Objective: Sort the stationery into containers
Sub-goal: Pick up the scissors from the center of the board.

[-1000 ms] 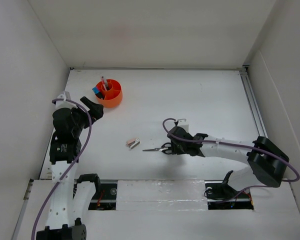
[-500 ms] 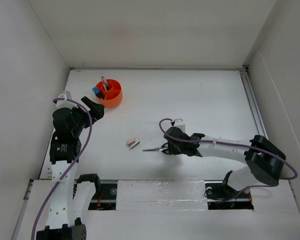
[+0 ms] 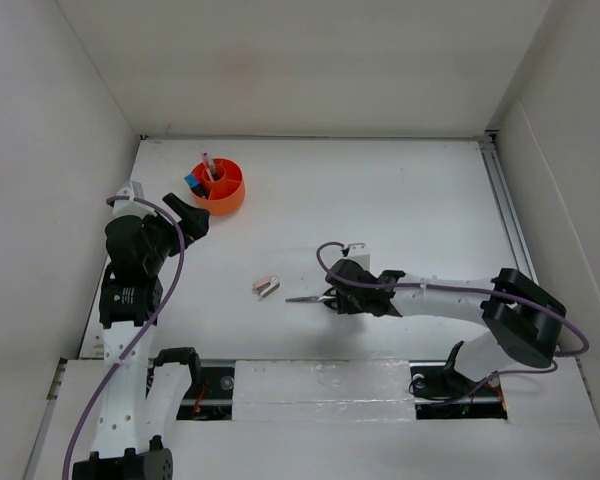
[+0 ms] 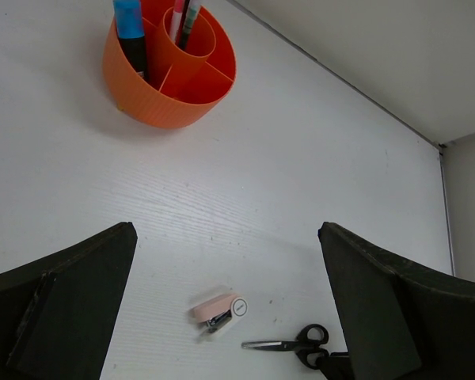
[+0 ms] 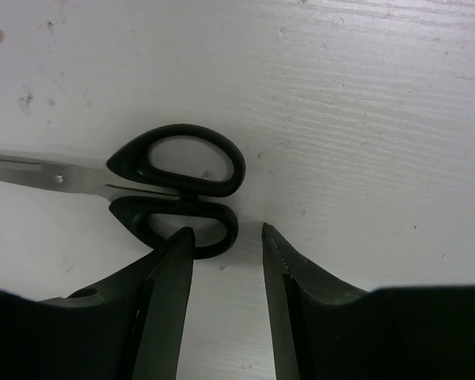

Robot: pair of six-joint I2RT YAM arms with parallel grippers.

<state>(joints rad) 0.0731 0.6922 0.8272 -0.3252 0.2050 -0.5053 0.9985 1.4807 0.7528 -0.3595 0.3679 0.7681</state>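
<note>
Grasping the scissors [image 5: 174, 194] is in hand; they lie flat on the table [image 3: 380, 190], right of the stapler [image 3: 268, 287]; the right gripper [image 5: 226, 237], half-spread, straddles one handle loop's rim; next, pinch, then carry far-left to the orange tub [image 3: 223, 203].

A: Any lettering, labels or numbers legible?
B: None readable. Small pale mark on the left arm's [image 3: 128, 290] black housing, too small to make out.
A: Stapler [image 4: 218, 310]?
B: Round end cap, nothing that can be read.
</note>
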